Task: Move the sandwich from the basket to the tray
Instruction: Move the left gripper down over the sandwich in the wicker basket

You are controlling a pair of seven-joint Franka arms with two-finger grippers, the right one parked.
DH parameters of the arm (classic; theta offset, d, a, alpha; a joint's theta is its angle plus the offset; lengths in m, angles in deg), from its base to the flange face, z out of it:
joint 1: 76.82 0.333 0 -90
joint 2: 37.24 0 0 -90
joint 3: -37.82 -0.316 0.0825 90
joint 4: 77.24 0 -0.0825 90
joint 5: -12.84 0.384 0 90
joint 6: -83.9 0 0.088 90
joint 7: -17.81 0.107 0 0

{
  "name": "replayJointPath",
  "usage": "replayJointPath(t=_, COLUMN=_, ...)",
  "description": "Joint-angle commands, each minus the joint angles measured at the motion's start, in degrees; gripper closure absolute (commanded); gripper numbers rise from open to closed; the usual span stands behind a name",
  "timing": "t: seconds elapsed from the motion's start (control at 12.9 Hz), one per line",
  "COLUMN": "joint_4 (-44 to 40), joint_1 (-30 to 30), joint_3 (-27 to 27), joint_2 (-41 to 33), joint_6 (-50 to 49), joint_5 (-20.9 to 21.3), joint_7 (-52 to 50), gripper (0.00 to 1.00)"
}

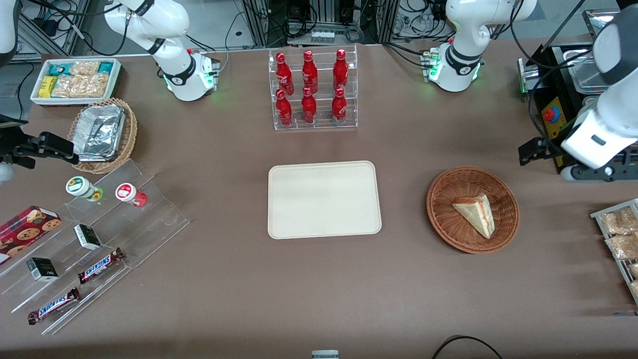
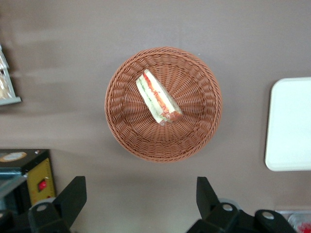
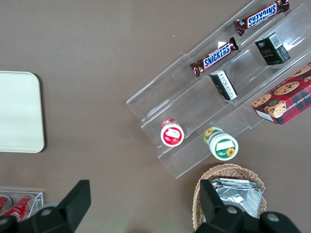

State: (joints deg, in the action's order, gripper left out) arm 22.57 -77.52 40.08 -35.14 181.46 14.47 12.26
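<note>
The sandwich [image 1: 476, 213] [image 2: 158, 97], a pale wedge with pink, red and green filling, lies in the round reddish-brown basket [image 1: 443, 219] [image 2: 121, 121]. The cream tray [image 1: 324, 199] [image 2: 291, 124] lies flat beside the basket, toward the parked arm's end, with nothing on it. My gripper [image 1: 532, 149] [image 2: 141, 199] hangs high over bare table, a little farther from the front camera than the basket and toward the working arm's end. It is open wide and holds nothing.
A black control box with a red button [image 1: 551, 114] stands close to my gripper. A wire rack of snack packets [image 1: 620, 234] sits at the table edge. The cola bottle rack [image 1: 315, 89] stands farther back than the tray. Clear shelves of snacks [image 1: 94, 239] fill the parked arm's end.
</note>
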Motion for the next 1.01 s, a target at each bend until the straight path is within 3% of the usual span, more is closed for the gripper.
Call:
replayJointPath(t=0.0, joint_4=9.6, joint_1=-0.4, joint_3=-0.4, joint_2=-1.2, joint_6=10.9, joint_5=-0.3, joint_7=-9.0, gripper=0.0)
replayJointPath(t=0.54, joint_4=24.5, joint_1=-1.8, joint_3=-0.1, joint_2=0.4, joint_6=34.7, joint_5=-0.1, joint_7=-28.3, gripper=0.0)
replayJointPath(t=0.93, joint_4=27.2, joint_1=-2.5, joint_3=-0.1, joint_2=4.1, joint_6=39.6, joint_5=0.2, joint_7=-31.0, gripper=0.0)
